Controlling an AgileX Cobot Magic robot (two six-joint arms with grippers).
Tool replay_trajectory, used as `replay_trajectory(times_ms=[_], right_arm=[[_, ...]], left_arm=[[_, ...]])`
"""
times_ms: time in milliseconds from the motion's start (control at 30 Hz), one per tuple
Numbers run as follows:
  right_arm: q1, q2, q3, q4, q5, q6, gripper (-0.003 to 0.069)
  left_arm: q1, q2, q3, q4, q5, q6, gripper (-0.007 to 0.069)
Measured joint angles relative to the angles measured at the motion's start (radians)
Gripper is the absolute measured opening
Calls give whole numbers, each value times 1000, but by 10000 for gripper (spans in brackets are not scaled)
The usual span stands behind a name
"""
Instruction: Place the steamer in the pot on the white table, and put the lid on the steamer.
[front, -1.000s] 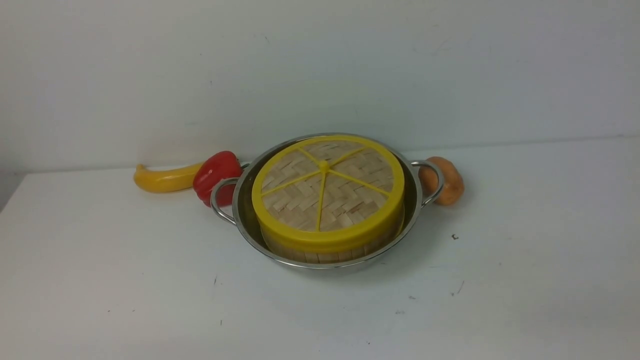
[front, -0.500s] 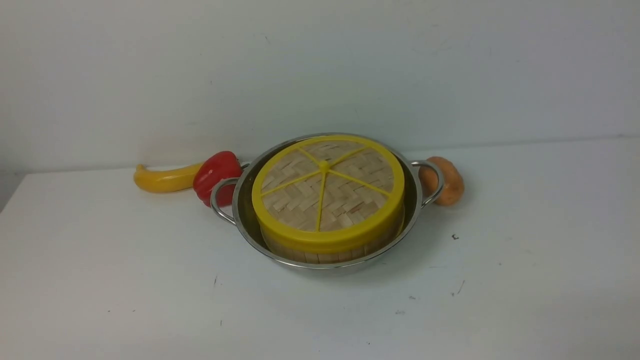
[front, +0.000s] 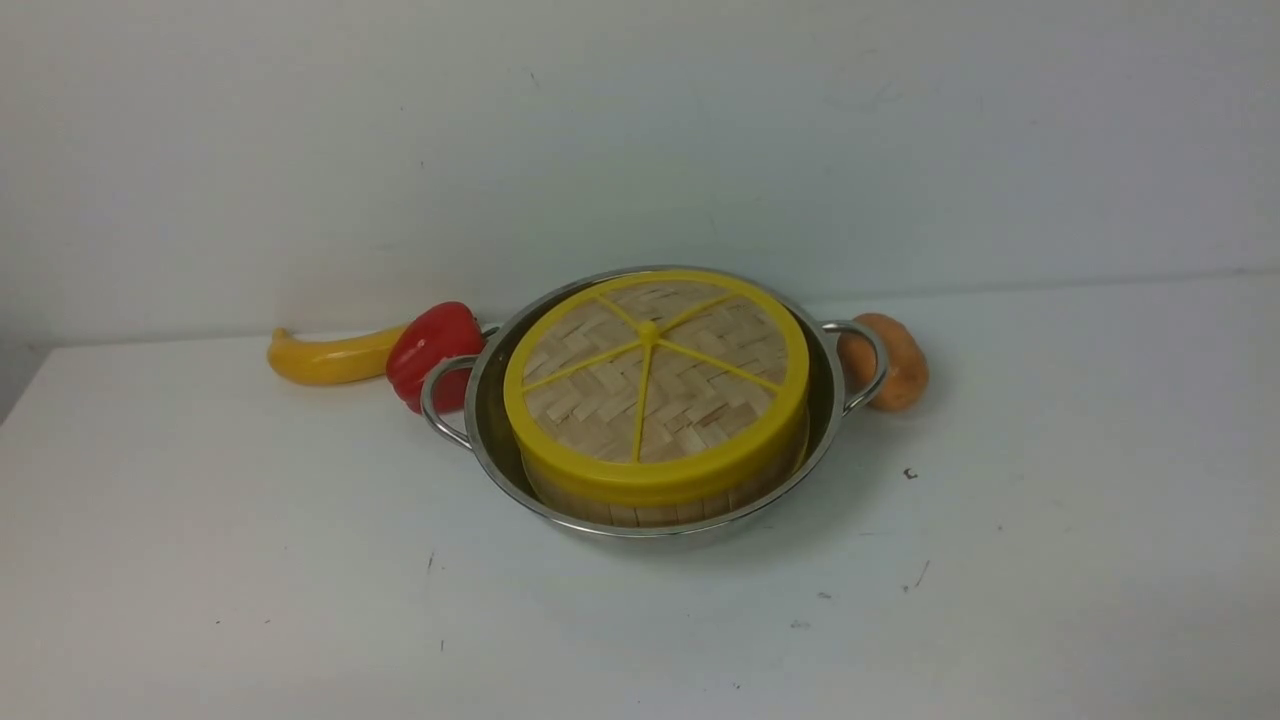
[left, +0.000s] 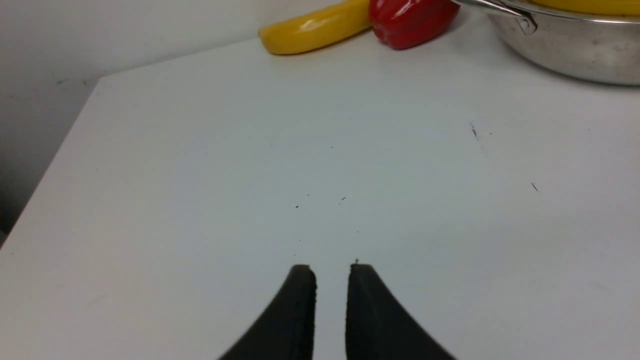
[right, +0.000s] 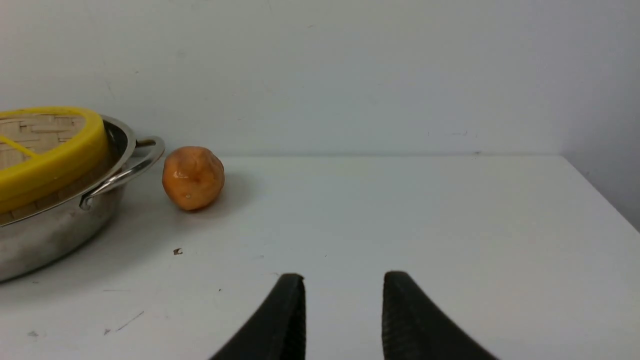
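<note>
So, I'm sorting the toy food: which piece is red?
The pepper, touching the banana; the banana is yellow, the potato orange-brown.

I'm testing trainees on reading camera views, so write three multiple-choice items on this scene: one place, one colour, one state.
1. Where is the round bamboo steamer?
A) beside the pot
B) inside the pot
C) behind the pot

2. What colour is the lid's rim?
A) yellow
B) blue
C) green

3. The lid is:
A) leaning on the wall
B) upside down
C) on the steamer

1 B: bamboo sides show within the shiny steel pot's rim.
2 A: the flat woven lid has a yellow edge.
3 C: it covers the steamer, knob up.
</note>
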Motion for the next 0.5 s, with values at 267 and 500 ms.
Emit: replay_trajectory(times_ms=[267, 500], right_arm=[[0, 0, 0, 0, 0, 0, 240], [0, 0, 0, 0, 0, 0, 241]], left_arm=[[0, 0, 0, 0, 0, 0, 104], [0, 0, 0, 0, 0, 0, 104]])
